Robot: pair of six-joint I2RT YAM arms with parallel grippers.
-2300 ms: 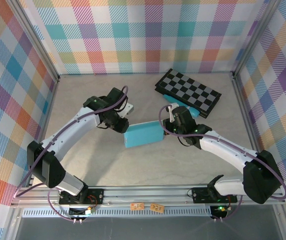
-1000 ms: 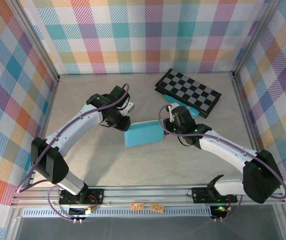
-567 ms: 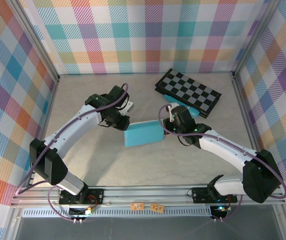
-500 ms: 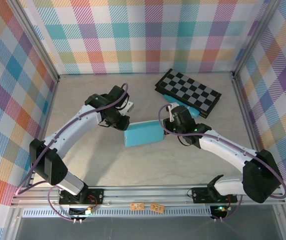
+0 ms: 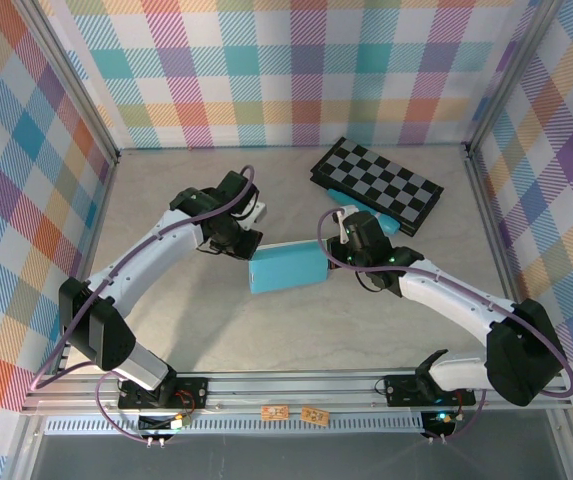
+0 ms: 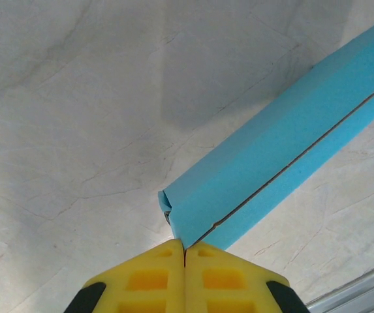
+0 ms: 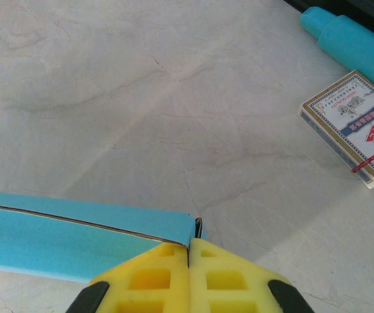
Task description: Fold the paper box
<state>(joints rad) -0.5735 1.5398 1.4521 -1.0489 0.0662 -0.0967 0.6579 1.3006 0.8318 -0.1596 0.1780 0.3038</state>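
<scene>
I saw left claw close onto left corner of teal-blue thin-cardboard paper box; right claw stayed clamped on right end. Both ends gripped, fold seemed ready.

My left fingers have closed. A second ago they stood partly open; now they meet flush, pinched at the end corner of the paper box. Before that, my left arm shifted slightly toward the far side of the table, bringing the fingers up to the box's left end.
</scene>
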